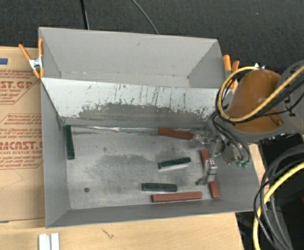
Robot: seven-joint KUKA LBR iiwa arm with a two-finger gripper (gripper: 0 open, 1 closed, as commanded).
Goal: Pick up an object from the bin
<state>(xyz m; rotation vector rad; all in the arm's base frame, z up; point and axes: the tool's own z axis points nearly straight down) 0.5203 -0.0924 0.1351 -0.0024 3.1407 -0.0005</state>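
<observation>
My gripper (210,166) is low at the bin's right side, reaching in from the right. A red-brown stick (204,155) stands right against it, and whether it is held I cannot tell. That stick's lower end (214,190) lies just below the gripper by the right wall. A green stick (174,163) lies a little to the gripper's left. A red-brown stick (175,134) lies up-left of it, along the back of the floor.
A dark green stick (159,187) and a long red-brown stick (176,196) lie near the front wall. One more green stick (68,142) lies upright along the left wall. The arm's orange cover and cables hang over the right rim.
</observation>
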